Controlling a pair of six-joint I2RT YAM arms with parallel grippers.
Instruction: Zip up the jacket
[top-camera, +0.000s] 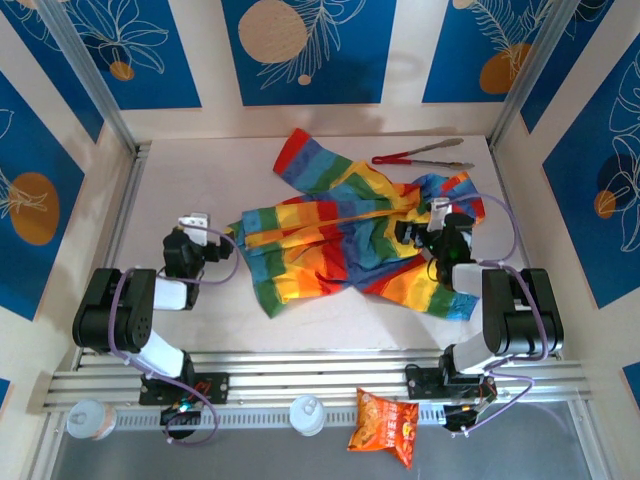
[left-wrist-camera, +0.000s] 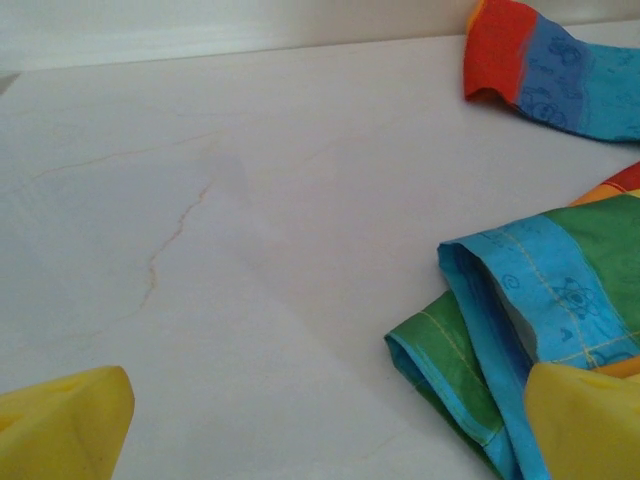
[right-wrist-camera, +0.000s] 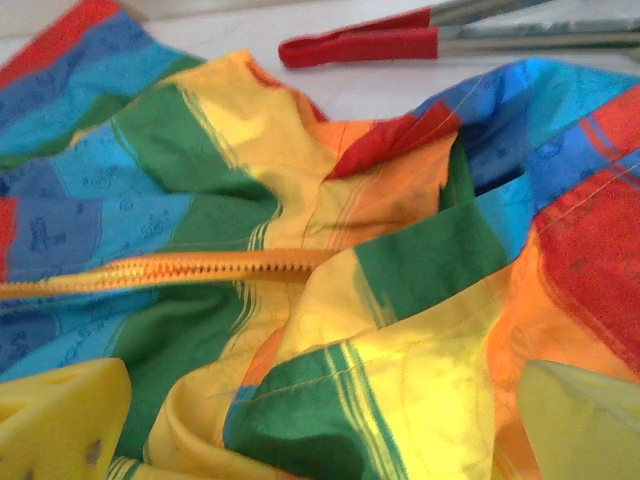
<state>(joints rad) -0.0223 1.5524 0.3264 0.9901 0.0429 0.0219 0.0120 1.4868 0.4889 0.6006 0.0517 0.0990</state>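
As it lies crumpled, jacket (top-camera: 330, 240) lengthwise left-right, zipper (right-wrist-camera: 170, 270) likewise.

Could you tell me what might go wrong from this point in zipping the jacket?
Jacket folds crowd the zipper by the open right end effector, so it may pinch loose cloth instead.
The left end effector is open beside the jacket's edge, so the jacket may slide when pulled.
The tongs lie close and could get dragged.

Bright even light, soft shadows, wrist views blurred at near edges
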